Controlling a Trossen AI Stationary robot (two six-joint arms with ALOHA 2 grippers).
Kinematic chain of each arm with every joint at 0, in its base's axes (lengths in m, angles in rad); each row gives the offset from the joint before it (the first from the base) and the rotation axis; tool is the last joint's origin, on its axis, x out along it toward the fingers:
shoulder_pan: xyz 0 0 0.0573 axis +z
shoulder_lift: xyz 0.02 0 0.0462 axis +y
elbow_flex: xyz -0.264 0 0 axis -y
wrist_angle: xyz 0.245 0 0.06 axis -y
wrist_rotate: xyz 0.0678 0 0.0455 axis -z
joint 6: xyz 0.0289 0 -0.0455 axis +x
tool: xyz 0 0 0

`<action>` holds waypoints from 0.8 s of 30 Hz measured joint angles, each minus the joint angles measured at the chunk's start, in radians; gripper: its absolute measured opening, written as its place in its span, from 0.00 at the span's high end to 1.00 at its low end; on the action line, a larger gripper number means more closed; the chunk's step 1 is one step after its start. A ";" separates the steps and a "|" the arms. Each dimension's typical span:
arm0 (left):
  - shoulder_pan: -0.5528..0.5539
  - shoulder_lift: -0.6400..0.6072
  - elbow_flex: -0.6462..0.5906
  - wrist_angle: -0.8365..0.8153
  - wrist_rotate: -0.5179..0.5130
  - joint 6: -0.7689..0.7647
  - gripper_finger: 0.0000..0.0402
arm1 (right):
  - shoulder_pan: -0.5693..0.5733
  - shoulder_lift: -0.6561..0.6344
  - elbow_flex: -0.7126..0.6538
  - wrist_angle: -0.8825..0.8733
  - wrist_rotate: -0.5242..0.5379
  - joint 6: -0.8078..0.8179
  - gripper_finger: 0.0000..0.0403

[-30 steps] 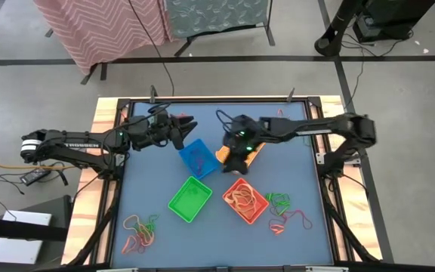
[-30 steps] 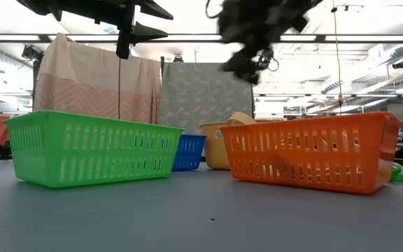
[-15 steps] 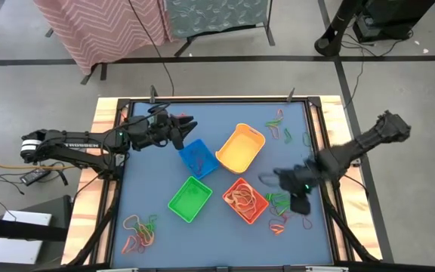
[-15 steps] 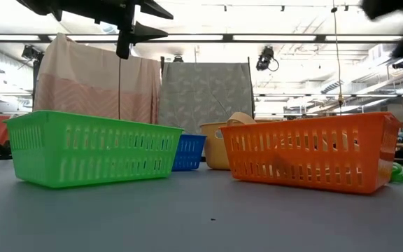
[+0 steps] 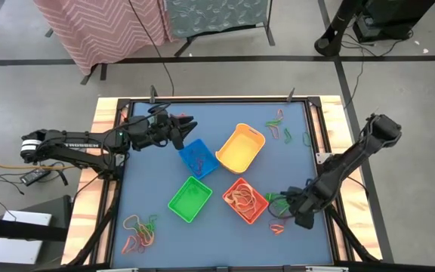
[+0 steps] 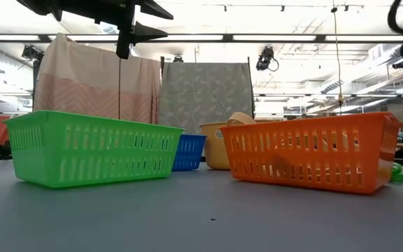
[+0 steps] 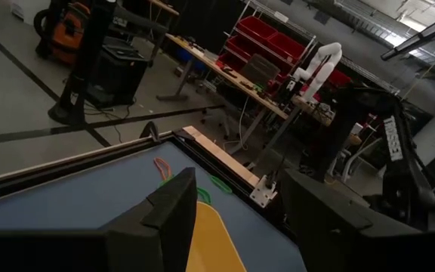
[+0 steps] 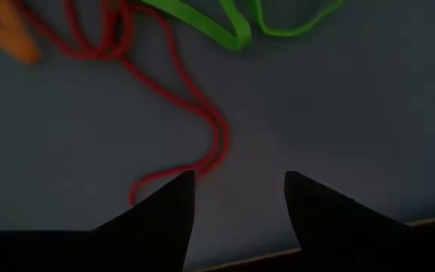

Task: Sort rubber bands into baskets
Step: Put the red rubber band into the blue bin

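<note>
Red rubber bands (image 8: 180, 91) lie cut off before the right tool's (image 8: 239, 198) spread, seemingly empty fingers.

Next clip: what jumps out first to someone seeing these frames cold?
Four bright baskets sit mid-table: blue, yellow, green and orange. The right gripper, open, hangs low over loose red and green rubber bands beside the orange basket. The left gripper waits, open, by the blue basket.

Left gripper (image 5: 189, 126) raised, jaws apart, right gripper (image 5: 299, 212) low, jaws apart
</note>
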 joint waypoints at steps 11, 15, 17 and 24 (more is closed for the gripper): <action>0.000 0.000 0.000 0.000 0.000 -0.001 0.51 | 0.047 0.181 0.010 0.133 0.051 -0.011 0.47; 0.000 0.000 0.000 0.001 0.000 -0.001 0.51 | 0.053 0.187 0.011 0.125 0.076 0.006 0.50; 0.000 0.000 0.000 0.001 0.000 -0.001 0.51 | 0.053 0.181 0.007 0.123 0.079 0.001 0.55; 0.000 0.000 0.000 0.001 0.000 -0.001 0.51 | 0.052 0.178 0.003 0.119 0.052 -0.030 0.94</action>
